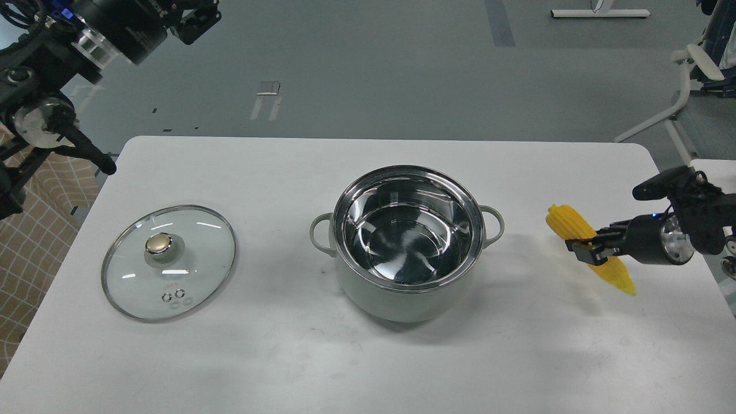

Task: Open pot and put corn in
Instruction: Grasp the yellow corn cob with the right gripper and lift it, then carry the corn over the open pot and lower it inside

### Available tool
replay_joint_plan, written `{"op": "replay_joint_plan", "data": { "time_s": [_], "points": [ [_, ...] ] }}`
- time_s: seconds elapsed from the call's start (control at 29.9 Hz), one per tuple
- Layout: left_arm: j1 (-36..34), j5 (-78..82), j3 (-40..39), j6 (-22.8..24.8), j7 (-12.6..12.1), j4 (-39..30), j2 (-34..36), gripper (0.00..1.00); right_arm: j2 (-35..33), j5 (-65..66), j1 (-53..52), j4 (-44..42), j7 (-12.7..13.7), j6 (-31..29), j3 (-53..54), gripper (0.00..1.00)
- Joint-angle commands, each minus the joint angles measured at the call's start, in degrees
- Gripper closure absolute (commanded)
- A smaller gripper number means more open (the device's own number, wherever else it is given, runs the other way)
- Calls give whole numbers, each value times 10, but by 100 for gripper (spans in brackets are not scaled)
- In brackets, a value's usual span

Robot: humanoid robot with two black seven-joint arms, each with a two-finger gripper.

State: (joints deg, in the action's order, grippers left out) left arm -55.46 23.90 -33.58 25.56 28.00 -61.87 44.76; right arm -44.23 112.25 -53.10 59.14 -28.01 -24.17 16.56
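The pale grey-green pot (402, 287) stands open in the middle of the white table, its shiny steel inside empty. The glass lid (169, 261) with a gold knob lies flat on the table to its left. The yellow corn (566, 223) is at the right, held by my right gripper (587, 251), which is shut on its middle and holds it a little above the table, blunt end toward the pot. My left gripper (198, 20) is raised at the top left, beyond the table; its fingers can't be told apart.
The white table (368, 356) has rounded far corners and ends under the right arm. A checked cloth (40, 230) is off its left edge. A white chair base (678, 109) stands on the floor at the far right.
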Motion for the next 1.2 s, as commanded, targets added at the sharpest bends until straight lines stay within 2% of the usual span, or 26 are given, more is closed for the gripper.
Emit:
{"op": "replay_joint_plan", "data": {
  "time_s": [0.0,0.07,0.23,0.57,0.7,0.9,1.14,1.17],
  "points": [
    [0,0,0,-1,0,0,-1,4,-14,-7,-75,34,0,-8,0,98],
    [0,0,0,-1,0,0,-2,3,-7,-8,-119,40,0,-22,0,97],
    [0,0,0,-3,0,0,-13,3,83,-10,-195,40,0,-38,-7,97],
    [-1,0,1,-4,0,0,-15,3,214,-41,-219,35,0,-38,-80,95],
    [-1,0,0,-5,0,0,-20,4,269,-41,-217,8,0,-38,-109,94],
    [0,-1,0,-5,0,0,-20,4,317,-41,-209,-32,0,-38,-120,86],
    [-1,-1,0,-5,0,0,-20,4,332,-41,-208,-47,0,-38,-154,78],
    [-1,-1,0,-5,0,0,-20,4,332,-41,-207,-46,0,-38,-159,74]
  ]
}}
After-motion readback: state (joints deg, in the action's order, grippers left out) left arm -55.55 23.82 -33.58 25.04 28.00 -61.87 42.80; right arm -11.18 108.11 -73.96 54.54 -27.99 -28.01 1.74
